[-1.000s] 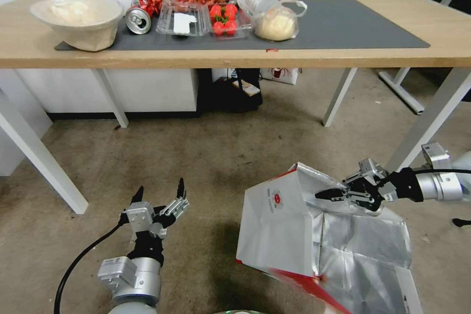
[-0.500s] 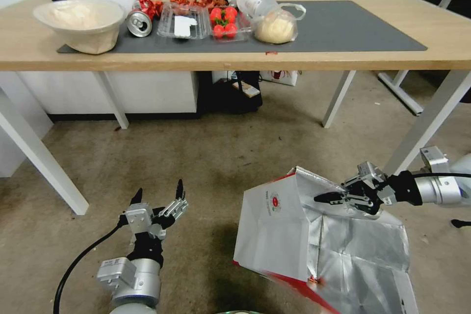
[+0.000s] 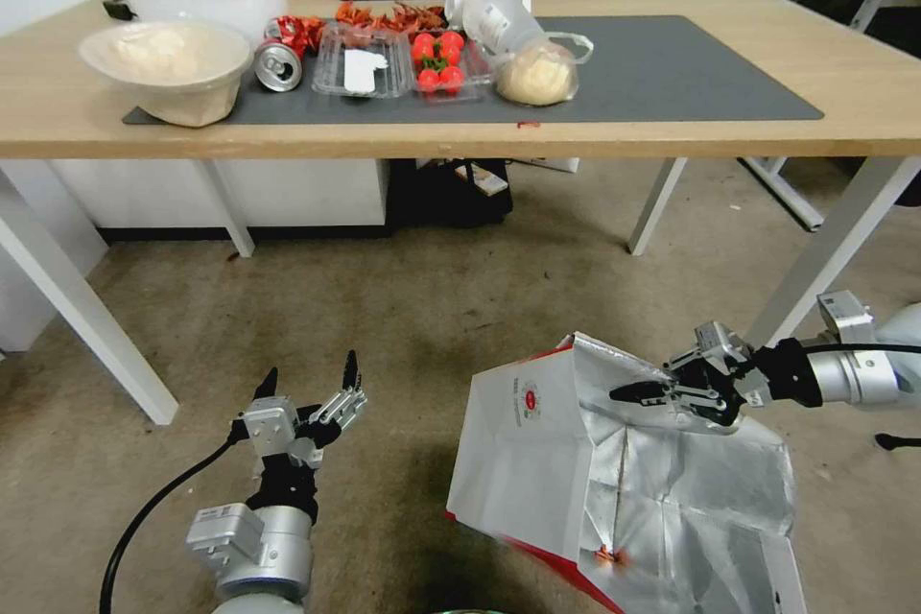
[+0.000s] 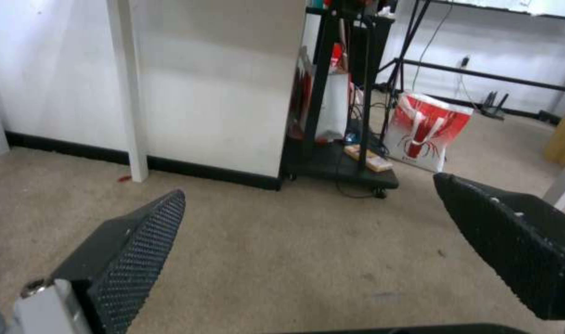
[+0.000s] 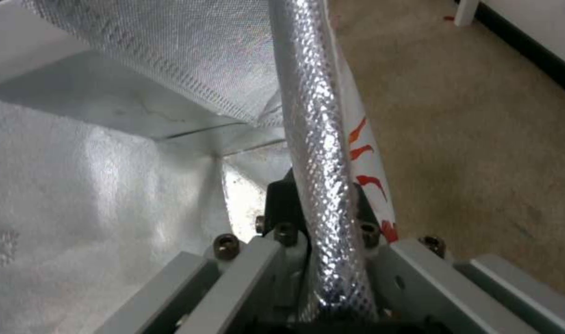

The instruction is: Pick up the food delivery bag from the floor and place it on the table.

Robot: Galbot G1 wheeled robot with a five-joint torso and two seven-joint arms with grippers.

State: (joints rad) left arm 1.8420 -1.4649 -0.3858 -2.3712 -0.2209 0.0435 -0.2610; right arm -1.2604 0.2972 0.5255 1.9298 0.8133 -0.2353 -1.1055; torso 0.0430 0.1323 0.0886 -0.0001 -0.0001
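The food delivery bag (image 3: 537, 460), white with a round red logo, silver foil inside and red trim, hangs tilted over the carpet floor (image 3: 403, 307) at the lower right. My right gripper (image 3: 633, 393) is shut on its upper rim. In the right wrist view the foil rim (image 5: 313, 116) runs straight between the clamped fingers. The bag's bottom runs out of the picture, so I cannot tell if it touches the carpet. My left gripper (image 3: 309, 382) waits open and empty low on the left, with nothing between its fingers (image 4: 140, 241). The table (image 3: 672, 129) stands ahead.
The table's left half holds two white bowls (image 3: 168, 67), a can (image 3: 278, 67), clear trays with cherry tomatoes (image 3: 439, 67) and a bagged bun (image 3: 535, 75); the dark mat's right half (image 3: 691, 67) is bare. White table legs (image 3: 825, 249) stand close behind the bag. A black cart (image 4: 341, 157) and a red-and-white bag (image 4: 426, 134) sit beneath the table.
The whole head view has shifted a little, so the table lies lower in the picture. My right gripper keeps its hold on the bag's rim. The left arm has not moved.
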